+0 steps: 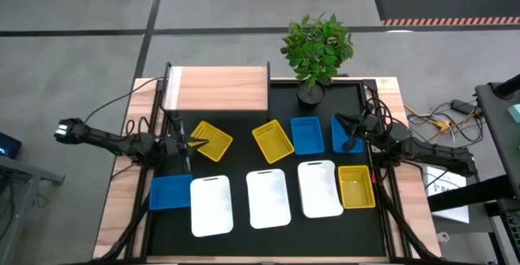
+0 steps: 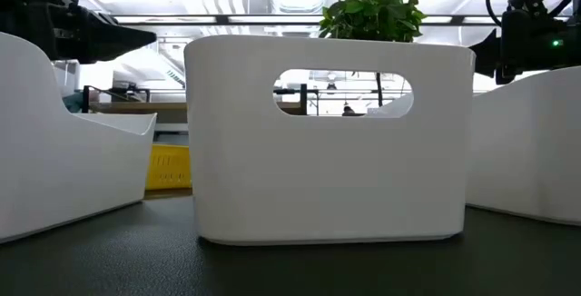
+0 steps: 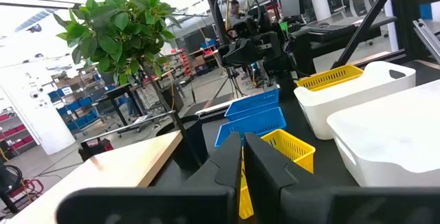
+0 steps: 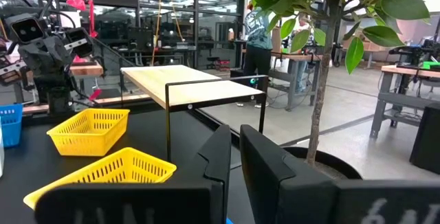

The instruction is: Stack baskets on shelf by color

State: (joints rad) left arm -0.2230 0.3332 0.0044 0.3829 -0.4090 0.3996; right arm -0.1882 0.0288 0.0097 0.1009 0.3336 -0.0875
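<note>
The light-wood shelf (image 1: 218, 89) stands at the table's far left. One yellow basket (image 1: 215, 141) lies in front of it, and my left gripper (image 1: 193, 141) (image 3: 243, 159) is shut above its left end. A second yellow basket (image 1: 272, 141) and a blue basket (image 1: 306, 135) rest flat mid-table. My right gripper (image 1: 343, 127) (image 4: 234, 159) is shut over another blue basket (image 1: 337, 137). Along the near side sit a blue basket (image 1: 171, 192), three white baskets (image 1: 211, 204) (image 1: 268, 197) (image 1: 320, 188) and a yellow basket (image 1: 356, 186). My left gripper is shut on nothing above the yellow basket's left end, coming level from the table's left. Only a yellow sliver shows between the fingers, which hide part of the basket. The basket looks to be resting on the table. My right gripper is shut on nothing above the blue basket, coming from the table's right. Only a blue sliver shows between the fingers (image 4: 268, 165). The gripper body hides the rest.
A potted plant (image 1: 317, 45) stands at the far edge, just beyond the right gripper and to the right of the shelf. The white baskets (image 2: 331, 137) fill the low view. Cables and equipment lie off the table's right side (image 1: 443, 123).
</note>
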